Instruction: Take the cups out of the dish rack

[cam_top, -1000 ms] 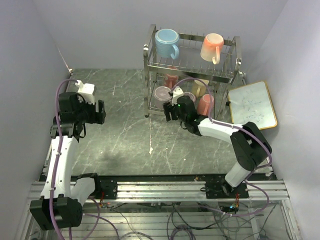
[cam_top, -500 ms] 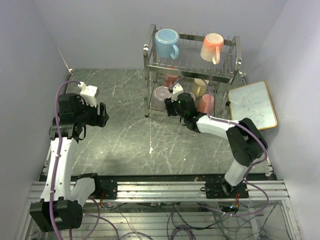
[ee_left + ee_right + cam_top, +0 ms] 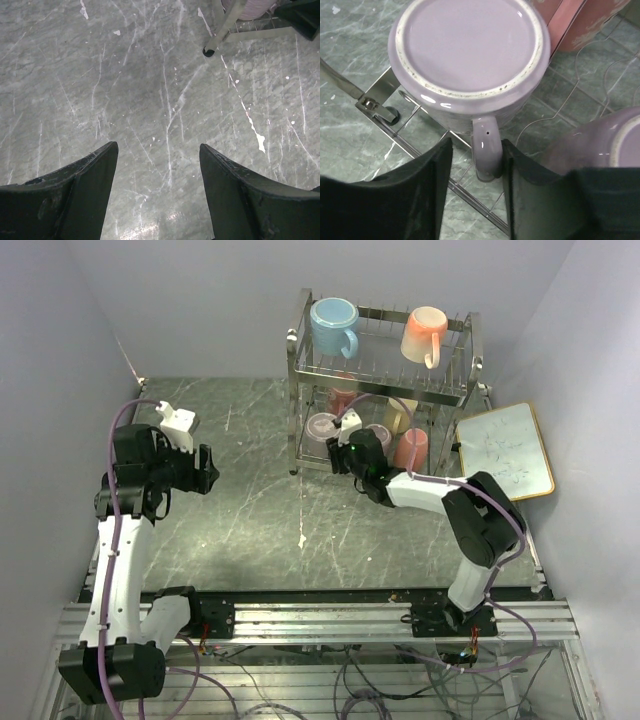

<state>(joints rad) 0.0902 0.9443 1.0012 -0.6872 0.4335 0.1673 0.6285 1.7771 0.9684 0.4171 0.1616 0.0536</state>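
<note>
Right claw (image 3: 476, 150): open partway, its 2 fingers sit either side of the mauve mug's handle (image 3: 487, 155). The right one looks about touching it, the left one has a gap, so no real grip on it yet.
Left claw (image 3: 157, 160): wide open, holding nothing, hanging over bare table (image 3: 250, 480) well off to the left of the rack.
Mauve mug (image 3: 470, 45): bottom up on the lower tier, front-left corner, handle pointing out at the claw.
Lower tier, rest: a 2nd mauve mug (image 3: 600, 145) just to the right and a salmon mug (image 3: 590, 25) behind. The top view also shows a yellow mug (image 3: 398, 415) further back.
Top tier: blue mug (image 3: 333, 322) on the left, peach mug (image 3: 424, 333) on the right, well apart.
Rack (image 3: 294, 400): standing at the far side of the table. 1 of its feet (image 3: 207, 51) shows in the left wrist view.
Whiteboard (image 3: 505, 450): leaning against the wall right of the rack.
</note>
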